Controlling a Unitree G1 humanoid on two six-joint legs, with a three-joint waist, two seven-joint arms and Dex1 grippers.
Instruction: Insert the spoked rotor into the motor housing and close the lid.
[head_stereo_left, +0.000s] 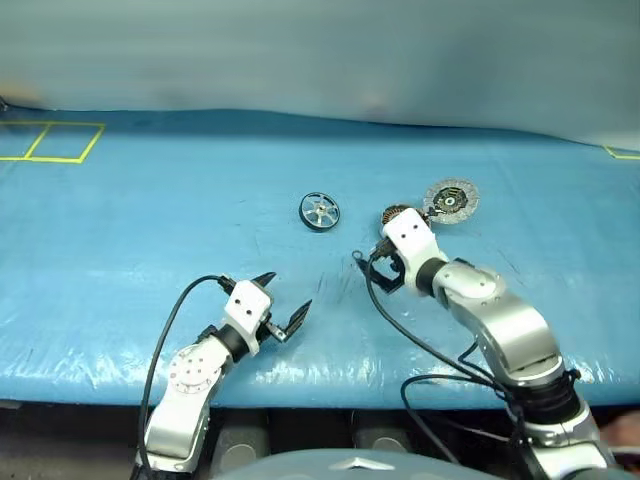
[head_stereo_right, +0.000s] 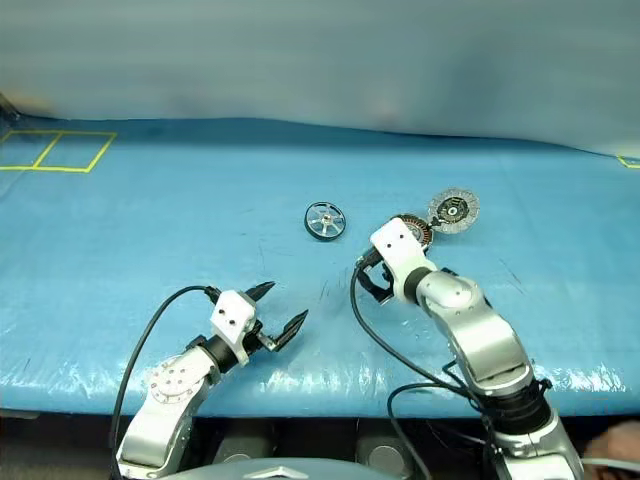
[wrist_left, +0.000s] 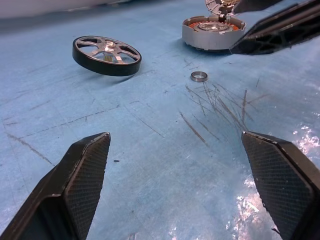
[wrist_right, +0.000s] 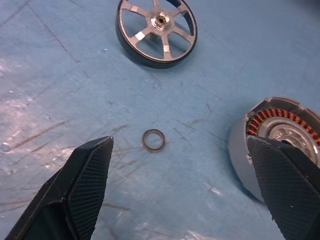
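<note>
One small metal ring (wrist_right: 153, 140) shows on the table (wrist_right: 60, 75) between spoked rotor (wrist_right: 156, 30) and motor housing (wrist_right: 272, 145).

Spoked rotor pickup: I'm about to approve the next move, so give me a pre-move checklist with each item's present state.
1. Spoked rotor lies free on the table, nothing on it: ok.
2. Motor housing is open, copper coils showing: ok.
3. Lid is swung off the housing: ok.
4. Left gripper is open and empty: ok.
5. Right gripper is open and empty: ok.
6. Stray small ring lies on the table between rotor and housing, in the way: not ok.
</note>
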